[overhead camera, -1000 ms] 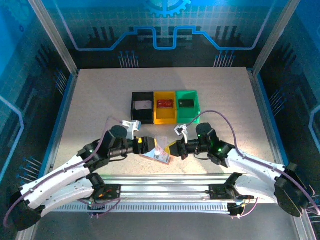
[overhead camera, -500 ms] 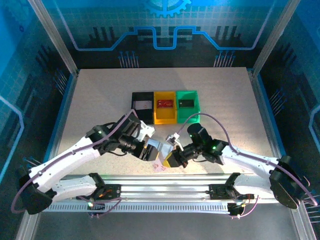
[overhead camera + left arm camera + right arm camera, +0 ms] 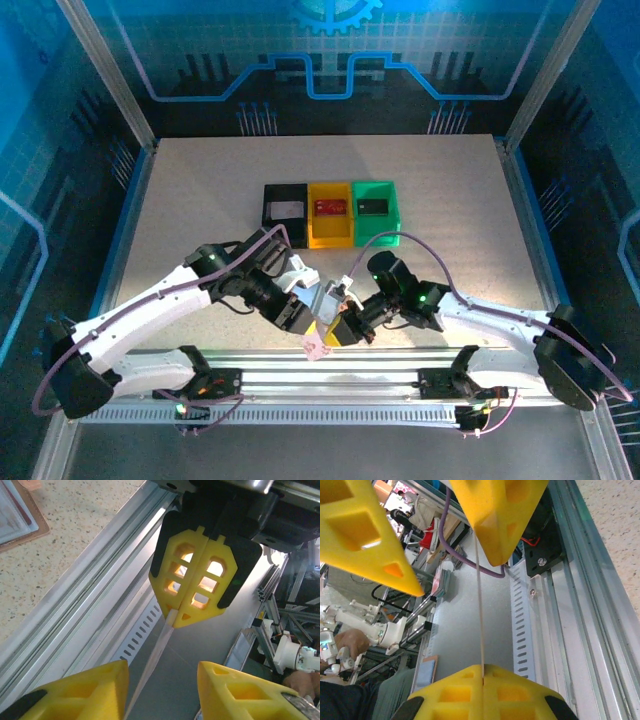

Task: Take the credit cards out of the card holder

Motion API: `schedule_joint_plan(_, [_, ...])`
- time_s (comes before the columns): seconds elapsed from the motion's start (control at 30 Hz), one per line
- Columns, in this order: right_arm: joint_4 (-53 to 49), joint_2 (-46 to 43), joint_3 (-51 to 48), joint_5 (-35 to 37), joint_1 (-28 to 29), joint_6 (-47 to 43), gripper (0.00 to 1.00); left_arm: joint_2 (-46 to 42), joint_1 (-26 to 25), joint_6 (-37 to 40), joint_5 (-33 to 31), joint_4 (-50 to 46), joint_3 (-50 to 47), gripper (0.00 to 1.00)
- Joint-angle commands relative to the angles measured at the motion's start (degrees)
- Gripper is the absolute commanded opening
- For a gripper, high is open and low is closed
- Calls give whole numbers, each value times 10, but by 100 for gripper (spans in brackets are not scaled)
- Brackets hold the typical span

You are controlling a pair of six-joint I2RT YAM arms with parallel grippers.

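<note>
The thin whitish plastic card is seen edge-on in the middle of the left wrist frame, over the grey metal rail. The right claw is closed tight on the card's upper end. At the bottom of the frame the left claw stands partly open, with one finger on each side of the card. The pinkish-tan leather-like card holder lies in the upper left corner on the speckled counter, pale pockets facing up.

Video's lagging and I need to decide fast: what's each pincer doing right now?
Left pincer: open, fingers either side of the credit card, not gripping it.
Right pincer: closed on the credit card's edge.
</note>
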Motion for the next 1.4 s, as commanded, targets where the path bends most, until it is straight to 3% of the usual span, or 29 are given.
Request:
schedule_joint_plan(0.0, [14,0,16,-16,7,-9,0,6,1,5,41,-4,7,37])
schedule_joint_plan(0.33, [17,-5,16,-16,8,-9,0,21,-10,4,61,0,3,20])
schedule_joint_plan(0.47, [12,-8,17,-12,8,-11,0,16,-10,4,61,3,1,8])
schedule_joint_plan(0.5, [4,-10,19,-5,8,-14,0,15,-9,4,59,2,1,0])
schedule_joint_plan(0.57, [-20,-17,24,16,5,-26,0,10,-9,7,38,-3,4,0])
schedule_joint_plan(0.63, [-47,-32,26,52,-2,-37,22,0,-5,6,2,-6,7,0])
schedule_joint_plan(0.83, [-134,-129,17,240,-67,-44,51,-39,70,-27,-106,11,16,0])
schedule_joint_plan(1.03, [-186,-238,-5,356,-158,-21,72,-60,159,-94,-196,70,34,0])
schedule_joint_plan(1.2, [-195,-295,-16,390,-167,-17,85,-36,194,-148,-262,122,59,0])
schedule_joint_plan(1.37, [-206,-323,-15,403,-167,-17,95,29,241,-183,-276,163,80,0])
